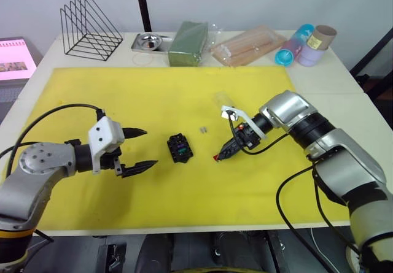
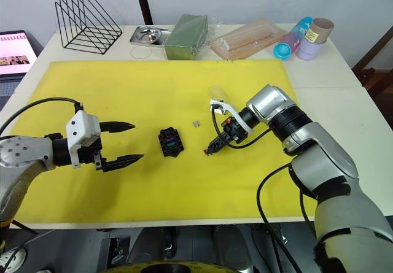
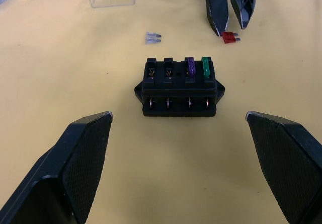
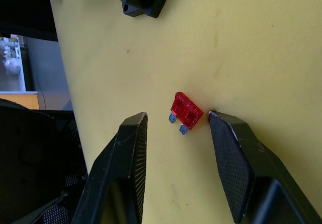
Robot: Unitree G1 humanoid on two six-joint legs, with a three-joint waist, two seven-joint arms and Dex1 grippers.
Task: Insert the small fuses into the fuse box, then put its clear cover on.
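Purple fuse point(image 3: 190, 66) and green fuse point(image 3: 206, 66) in the fuse box point(image 3: 178, 87); right gripper point(image 4: 187, 133) released around the red fuse point(image 4: 186, 112) (one finger touching), left gripper point(image 1: 138, 148) wide open, empty.

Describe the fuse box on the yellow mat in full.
The fuse box is a small black plastic block lying flat on the yellow mat, between the two claws and touched by neither. Its top row has four slots: a purple fuse and a green fuse are seated, two are empty. It has no cover on.
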